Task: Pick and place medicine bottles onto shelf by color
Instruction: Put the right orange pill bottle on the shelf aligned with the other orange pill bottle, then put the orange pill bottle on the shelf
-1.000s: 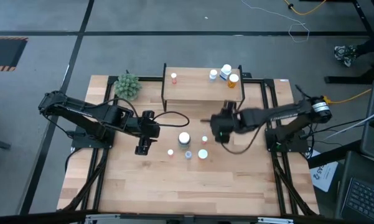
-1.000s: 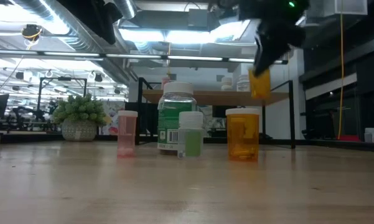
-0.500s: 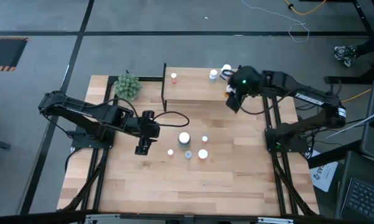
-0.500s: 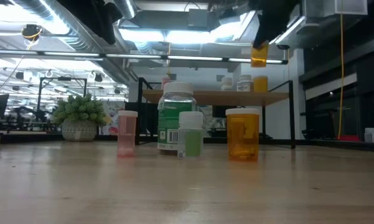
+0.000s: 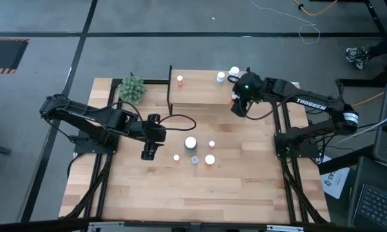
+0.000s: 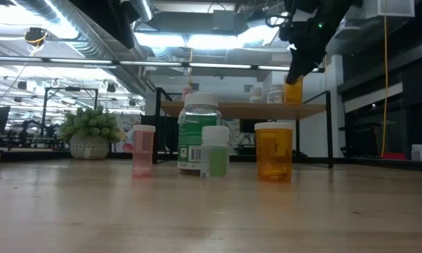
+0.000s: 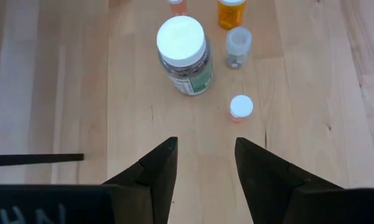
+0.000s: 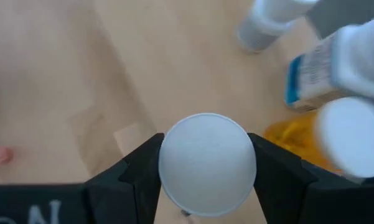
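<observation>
Low view: right gripper [image 6: 295, 70] clamps a white-capped orange bottle [image 6: 293, 91] at shelf [image 6: 243, 109] height.

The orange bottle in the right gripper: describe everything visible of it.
The orange bottle is a small cylinder with a translucent amber body and a round white cap. It is upright, clamped between the dark fingers of the right gripper, at the right end of the shelf, its base about level with the wooden top. Another orange bottle stands beside it.
</observation>
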You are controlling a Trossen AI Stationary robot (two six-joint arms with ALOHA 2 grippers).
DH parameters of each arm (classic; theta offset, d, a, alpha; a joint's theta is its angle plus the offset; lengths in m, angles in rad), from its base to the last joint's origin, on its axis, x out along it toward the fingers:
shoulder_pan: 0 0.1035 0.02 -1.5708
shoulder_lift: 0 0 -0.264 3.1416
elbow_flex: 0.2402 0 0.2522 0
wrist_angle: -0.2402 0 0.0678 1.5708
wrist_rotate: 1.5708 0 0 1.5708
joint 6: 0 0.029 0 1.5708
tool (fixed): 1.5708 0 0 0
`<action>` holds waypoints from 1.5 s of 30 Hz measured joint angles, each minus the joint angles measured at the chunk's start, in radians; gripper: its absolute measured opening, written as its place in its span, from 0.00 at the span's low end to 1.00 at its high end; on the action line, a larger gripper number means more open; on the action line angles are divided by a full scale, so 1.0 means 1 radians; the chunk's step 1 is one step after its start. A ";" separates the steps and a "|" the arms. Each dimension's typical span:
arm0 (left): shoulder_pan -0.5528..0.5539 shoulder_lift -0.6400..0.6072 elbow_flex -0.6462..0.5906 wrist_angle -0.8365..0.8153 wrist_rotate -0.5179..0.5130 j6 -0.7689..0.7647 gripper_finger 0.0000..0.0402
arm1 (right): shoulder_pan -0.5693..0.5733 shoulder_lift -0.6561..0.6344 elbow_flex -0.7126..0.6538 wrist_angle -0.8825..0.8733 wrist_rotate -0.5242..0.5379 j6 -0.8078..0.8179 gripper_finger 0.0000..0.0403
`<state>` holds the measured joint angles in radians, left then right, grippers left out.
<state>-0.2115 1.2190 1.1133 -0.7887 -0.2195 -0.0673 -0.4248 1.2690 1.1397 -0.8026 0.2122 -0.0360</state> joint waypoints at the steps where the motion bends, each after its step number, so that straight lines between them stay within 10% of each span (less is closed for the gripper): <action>1: 0.000 0.000 0.000 0.000 0.000 0.000 0.39 | -0.007 0.000 0.000 0.008 0.017 0.000 0.51; 7: 0.000 0.000 0.000 0.004 0.000 0.000 0.39 | -0.046 0.000 0.000 0.007 0.052 0.001 0.53; 14: 0.000 0.000 0.000 0.031 0.000 0.000 0.39 | -0.069 0.000 0.010 0.044 0.070 0.000 0.90; 20: 0.000 0.000 0.000 0.043 0.000 0.000 0.39 | -0.074 0.000 0.108 0.044 0.066 0.030 0.98; 33: 0.000 0.000 0.000 0.043 0.000 -0.005 0.39 | 0.077 -0.001 0.187 0.051 -0.689 0.165 0.97; 45: 0.000 0.000 0.000 0.043 0.000 -0.005 0.39 | 0.326 0.001 -0.198 0.516 -0.518 0.282 0.97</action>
<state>-0.2115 1.2190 1.1133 -0.7460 -0.2199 -0.0719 -0.0985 1.2699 0.9419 -0.2862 -0.3058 0.2455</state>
